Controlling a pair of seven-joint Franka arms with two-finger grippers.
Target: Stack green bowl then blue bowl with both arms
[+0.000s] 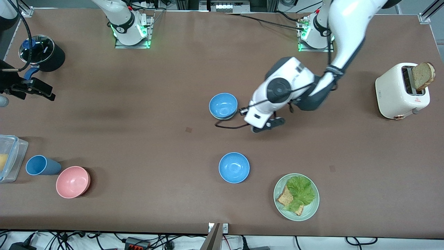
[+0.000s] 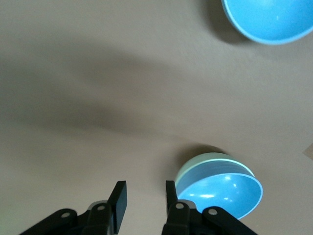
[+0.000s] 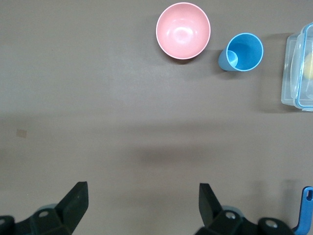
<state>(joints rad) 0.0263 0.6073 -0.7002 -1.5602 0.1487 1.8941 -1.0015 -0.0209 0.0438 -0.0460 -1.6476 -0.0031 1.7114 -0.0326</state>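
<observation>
- Blue bowl (image 2: 222, 193) nested in green bowl (image 2: 205, 161); step done.
- Left gripper (image 2: 145, 200) just beside this stack, released, holding nothing.
- Right gripper (image 3: 142, 205) spread wide, empty, waiting.
- Next: probably lift clear.

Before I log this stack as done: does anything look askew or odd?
Nothing stands out. The blue bowl sits level, nested in the green bowl, beside the left gripper. The toast sticking up from the toaster looks normal.
</observation>
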